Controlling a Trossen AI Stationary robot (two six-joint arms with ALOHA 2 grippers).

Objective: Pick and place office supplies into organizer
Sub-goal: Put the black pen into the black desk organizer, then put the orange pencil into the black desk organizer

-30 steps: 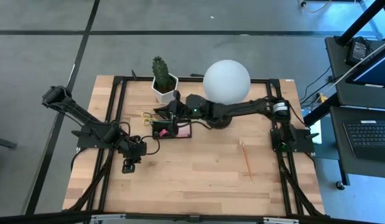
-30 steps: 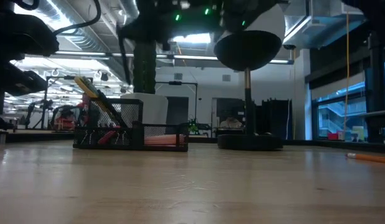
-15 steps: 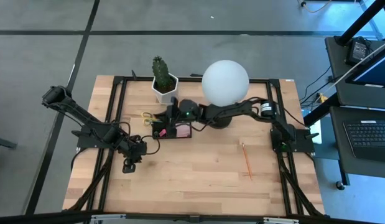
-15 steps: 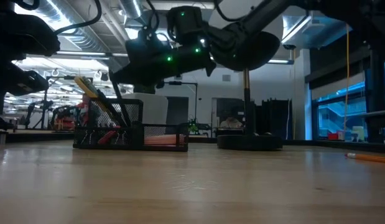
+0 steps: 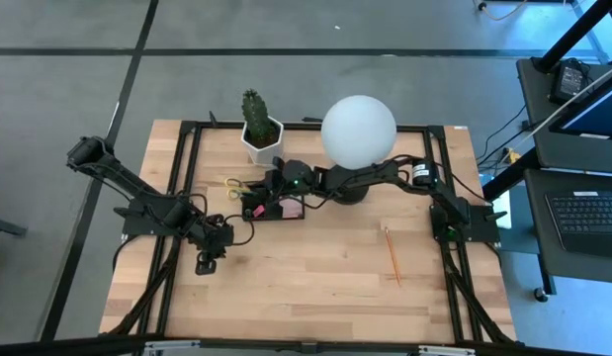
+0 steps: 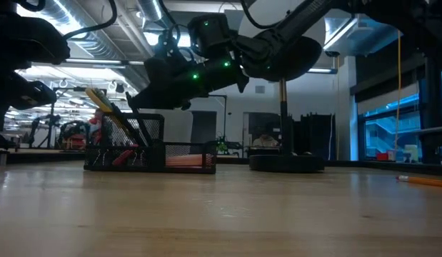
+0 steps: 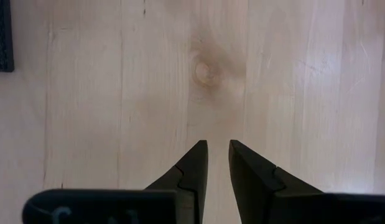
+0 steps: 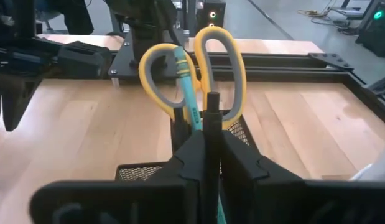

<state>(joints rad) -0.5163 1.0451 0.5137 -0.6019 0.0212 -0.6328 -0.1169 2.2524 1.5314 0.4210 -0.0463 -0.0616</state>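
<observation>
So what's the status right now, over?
Right tool over the organizer, pinching a black pen. Left tool empty, slightly open, above bare table. Orange pencil still out. Nothing blocking.

Pale matt wood table [image 5: 315, 277]; black wire-mesh organizer [image 8: 242, 134], probably metal.

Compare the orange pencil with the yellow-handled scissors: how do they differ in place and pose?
The orange pencil lies flat on the bare table, while the yellow-handled scissors stand tilted with their handles up. The pencil is outside the organizer, over on the right arm's side; the scissors are already in the organizer's mesh cup. The pencil is a thin straight stick; the scissors end in two wide loops. Both are warm-coloured office supplies.
</observation>
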